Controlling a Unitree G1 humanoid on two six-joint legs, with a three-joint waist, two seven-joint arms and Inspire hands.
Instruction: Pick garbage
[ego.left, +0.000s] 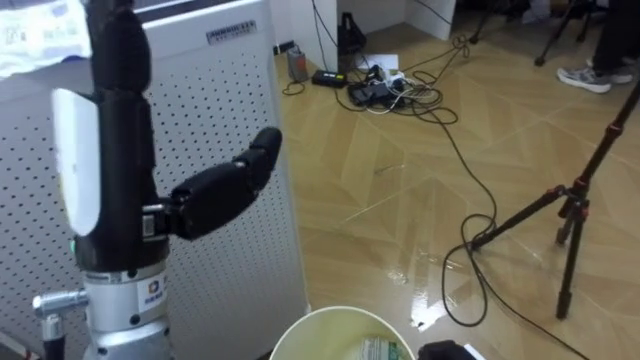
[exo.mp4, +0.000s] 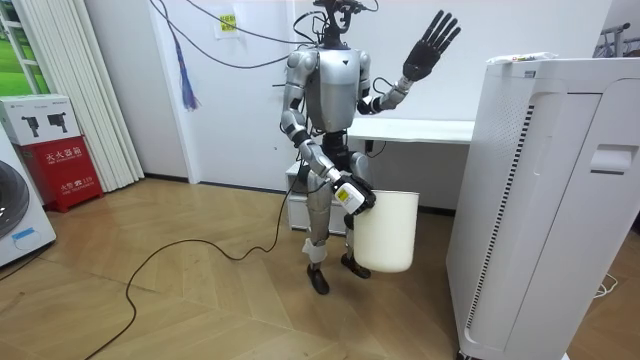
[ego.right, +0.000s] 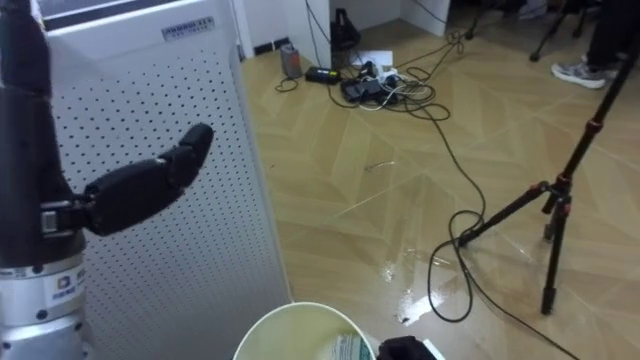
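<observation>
I stand beside a tall white perforated cabinet (ego.left: 240, 120). A crumpled white wrapper (ego.left: 40, 35) lies on its top, at the upper left of the left eye view; the room view shows the wrapper (exo.mp4: 522, 58) on the cabinet's top too. My left hand (ego.left: 115, 150) is raised in front of the cabinet, thumb out to the right; the room view shows this hand (exo.mp4: 430, 45) with fingers spread, holding nothing. My right hand (exo.mp4: 352, 196) grips the rim of a white bin (exo.mp4: 388, 232) at hip height. The bin's rim (ego.left: 330, 318) shows at the bottom edge, with a greenish packet (ego.left: 385, 350) inside.
A black tripod (ego.left: 575, 205) stands on the wooden floor to my right, with a cable looped at its foot (ego.left: 470, 270). A tangle of cables and adapters (ego.left: 385, 88) lies further off. A person's shoe (ego.left: 588, 78) is at the far right. A white table (exo.mp4: 410, 130) stands behind me.
</observation>
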